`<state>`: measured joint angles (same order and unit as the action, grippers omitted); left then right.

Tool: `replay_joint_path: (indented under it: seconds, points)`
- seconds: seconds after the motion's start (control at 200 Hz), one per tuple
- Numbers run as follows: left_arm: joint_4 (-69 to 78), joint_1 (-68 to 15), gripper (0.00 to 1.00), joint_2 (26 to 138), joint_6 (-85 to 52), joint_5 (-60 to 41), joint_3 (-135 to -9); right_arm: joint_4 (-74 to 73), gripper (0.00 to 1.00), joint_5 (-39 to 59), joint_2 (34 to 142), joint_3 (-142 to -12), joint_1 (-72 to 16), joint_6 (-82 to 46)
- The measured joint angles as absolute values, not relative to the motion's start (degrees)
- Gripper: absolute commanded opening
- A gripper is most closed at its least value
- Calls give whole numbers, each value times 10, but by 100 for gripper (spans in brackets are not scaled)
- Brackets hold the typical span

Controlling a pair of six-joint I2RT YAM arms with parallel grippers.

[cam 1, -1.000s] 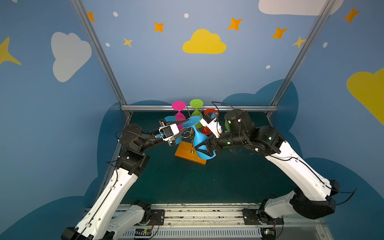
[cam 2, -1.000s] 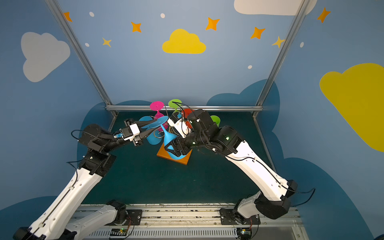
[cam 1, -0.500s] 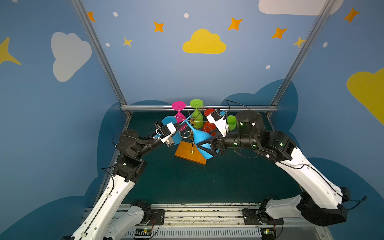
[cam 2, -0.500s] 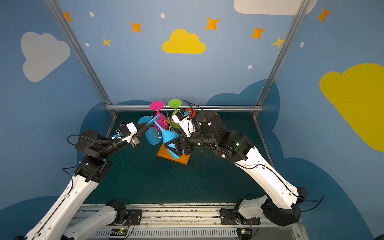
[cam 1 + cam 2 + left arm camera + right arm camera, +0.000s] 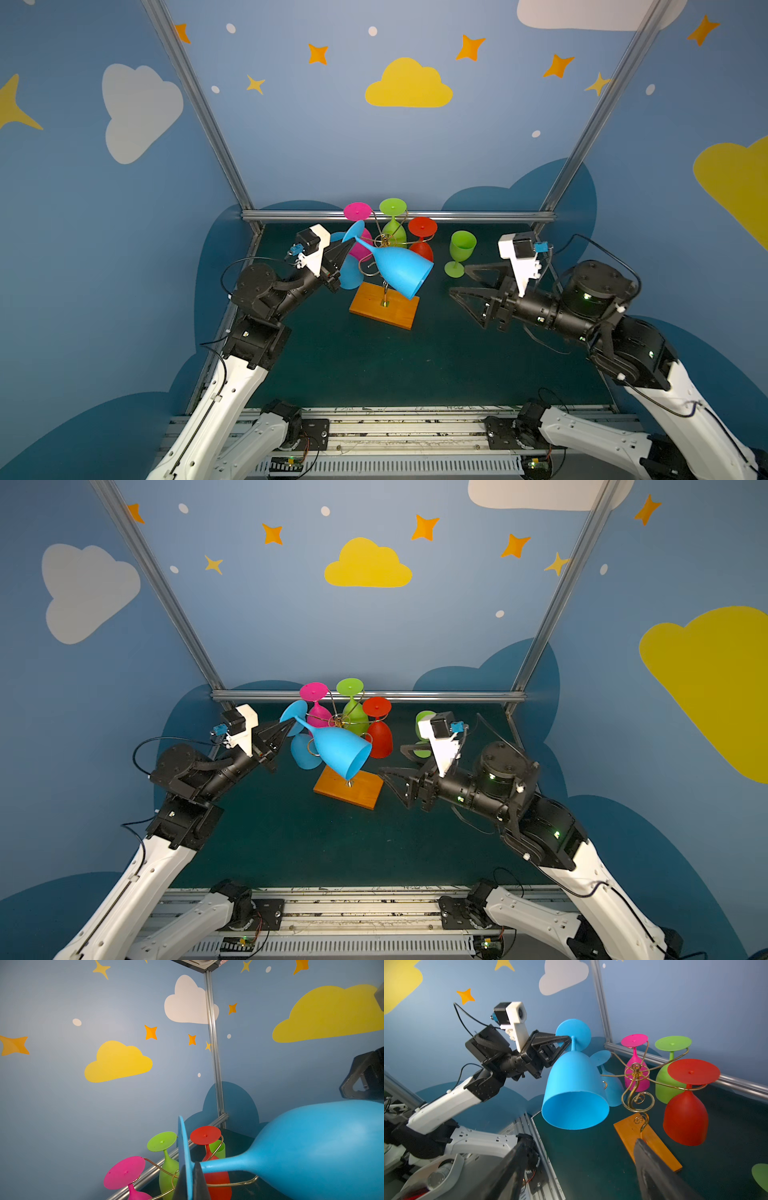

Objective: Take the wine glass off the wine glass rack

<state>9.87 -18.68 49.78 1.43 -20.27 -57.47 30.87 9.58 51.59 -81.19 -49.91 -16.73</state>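
Foot of the blue wine glass [image 5: 399, 270] [image 5: 340, 748] [image 5: 322, 1147] [image 5: 575, 1088] is pinched in my left gripper [image 5: 351, 242] [image 5: 291, 725] [image 5: 190, 1182] [image 5: 569, 1040], jaws pressed tight on both faces of the round disc. The glass hangs tilted in the air, foot toward 10 o'clock and open mouth toward 4 o'clock in both top views. In the right wrist view it shows clear of the wire arms, beside the wine glass rack [image 5: 374, 303] [image 5: 353, 791] [image 5: 636, 1072] rather than on it.

My right gripper [image 5: 458, 279] [image 5: 390, 759] [image 5: 581, 1142] has its jaws spread wide with nothing between them. It points at the rack from about 4 o'clock, apart from every glass.

Taking the rack's gold hub as the dial centre in a top view, four glasses hang upside down from it:
- pink glass [image 5: 357, 212] at 11 o'clock
- green glass [image 5: 392, 206] at 12 o'clock
- red glass [image 5: 422, 227] at 2 o'clock
- second blue glass [image 5: 349, 274] at 8 o'clock, behind the one I hold

An upright green glass [image 5: 461, 249] stands on the dark green mat [image 5: 374, 365] at 3 o'clock, near the rack but not touching it. The rack's orange wooden base lies flat on the mat.
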Motion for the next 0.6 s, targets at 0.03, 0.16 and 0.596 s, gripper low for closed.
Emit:
replay_joint_path:
  seconds: [0.03,0.16,0.596]
  points:
    - [99,-187,3,498,10,-202,-575,301,74,90,515,-809,-499,-171]
    - [99,-186,3,497,-8,-199,-575,274,70,71,536,-801,-499,-186]
    - [99,-186,3,495,-31,-197,-575,198,37,63,650,-801,-507,-210]
